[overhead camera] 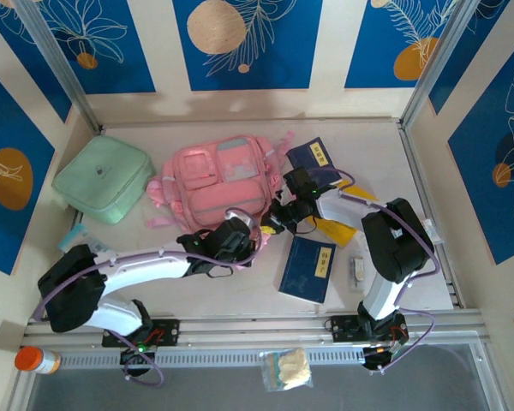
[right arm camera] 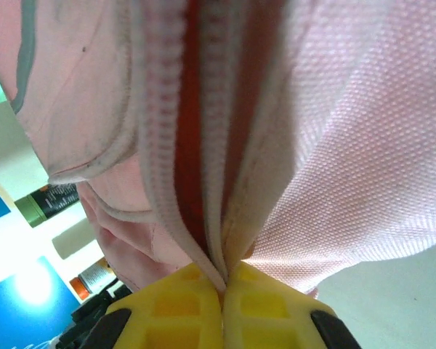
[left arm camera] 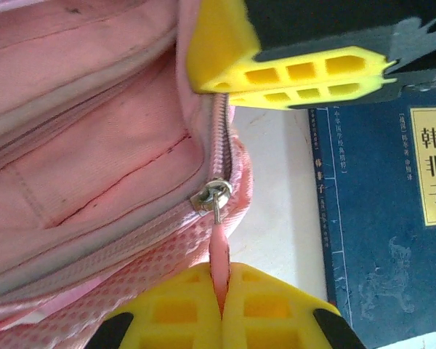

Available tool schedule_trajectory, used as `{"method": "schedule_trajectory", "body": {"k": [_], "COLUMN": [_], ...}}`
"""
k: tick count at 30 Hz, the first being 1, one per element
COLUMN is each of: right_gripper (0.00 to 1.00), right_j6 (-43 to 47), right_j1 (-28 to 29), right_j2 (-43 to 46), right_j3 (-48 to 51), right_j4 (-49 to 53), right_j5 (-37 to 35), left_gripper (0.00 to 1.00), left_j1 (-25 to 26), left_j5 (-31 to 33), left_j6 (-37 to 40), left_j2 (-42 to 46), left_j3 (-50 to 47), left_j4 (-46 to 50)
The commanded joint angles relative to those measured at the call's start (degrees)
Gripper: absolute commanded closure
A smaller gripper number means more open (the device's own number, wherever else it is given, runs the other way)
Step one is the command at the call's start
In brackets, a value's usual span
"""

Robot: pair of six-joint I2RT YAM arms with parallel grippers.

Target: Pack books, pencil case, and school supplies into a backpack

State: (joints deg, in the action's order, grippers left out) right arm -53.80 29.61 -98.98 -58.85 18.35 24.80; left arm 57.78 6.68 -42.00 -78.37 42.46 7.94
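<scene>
The pink backpack (overhead camera: pixel 216 178) lies flat at mid-table. My left gripper (left arm camera: pixel 221 270) is shut on the pink pull tab (left arm camera: pixel 219 243) of its zipper, just below the metal slider (left arm camera: pixel 212 195). My right gripper (right arm camera: pixel 223 282) is shut on the backpack's zipper edge (right arm camera: pixel 203 182), with pink fabric bunched above the fingers. In the top view both grippers, left (overhead camera: pixel 250 236) and right (overhead camera: pixel 276 219), meet at the backpack's near right corner. One navy book (overhead camera: pixel 308 268) lies in front of the right arm, another (overhead camera: pixel 313 158) is behind it, and the yellow booklet (overhead camera: pixel 338 229) is between them.
A mint green pouch (overhead camera: pixel 103 178) sits left of the backpack. A small white item (overhead camera: pixel 357 268) lies right of the near book. An orange-capped bottle (overhead camera: pixel 34 360) and a small clear bag (overhead camera: pixel 287 368) rest by the front rail. Walls close in the table on three sides.
</scene>
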Motion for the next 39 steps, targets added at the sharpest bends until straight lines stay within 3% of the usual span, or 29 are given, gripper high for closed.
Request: {"method": "schedule_trajectory", "body": {"k": [1, 7, 10, 14, 17, 21, 23, 25, 31, 35, 39], "right_gripper": [1.00, 1.00, 1.00, 1.00, 0.99, 0.59, 0.47, 0.42, 0.42, 0.42, 0.42], "right_j6": [4.06, 5.78, 9.33, 8.08, 7.72, 8.37, 8.53, 9.18, 26.12, 41.40, 52.77], "right_j1": [-0.60, -6.75, -7.08, -7.88, -5.55, -2.65, -0.47, 3.11, 12.06, 14.57, 14.44], "right_j2": [4.16, 6.06, 6.39, 6.18, 7.50, 9.96, 11.98, 14.06, 18.87, 19.90, 17.93], "right_j3": [-3.07, -4.36, -7.62, -7.76, -8.22, -7.76, -7.17, -6.85, -1.42, 5.31, 7.91], "right_j4": [3.53, 5.29, 10.04, 9.84, 10.88, 15.42, 18.12, 18.94, 6.59, -8.72, -17.34], "right_j5": [-1.87, 5.55, 2.12, 5.20, 3.60, -1.89, -5.73, -9.50, -17.19, -14.87, -8.51], "left_gripper": [1.00, 1.00, 1.00, 1.00, 1.00, 1.00, 1.00, 1.00, 1.00, 1.00, 1.00], "left_j1": [0.76, -0.88, -5.19, -10.70, -12.54, -12.49, -12.47, -12.50, -12.45, -12.51, -12.43], "left_j5": [3.32, 11.92, 9.35, 11.07, 10.17, 2.95, 0.75, -0.14, 0.61, 0.36, 0.18], "left_j6": [-0.97, -3.54, -3.83, -1.86, -0.07, 1.28, 1.30, 1.47, 2.51, 2.44, 2.38], "left_j2": [5.62, 12.94, 16.72, 20.05, 21.97, 22.92, 22.57, 21.91, 21.79, 22.76, 22.63], "left_j3": [-2.64, -3.27, -6.55, -7.42, -7.09, -8.29, -8.56, -8.19, -7.63, -8.54, -7.84], "left_j4": [2.75, 19.83, 21.04, 23.88, 21.47, 11.58, 8.62, 8.01, 8.61, 7.19, 7.99]}}
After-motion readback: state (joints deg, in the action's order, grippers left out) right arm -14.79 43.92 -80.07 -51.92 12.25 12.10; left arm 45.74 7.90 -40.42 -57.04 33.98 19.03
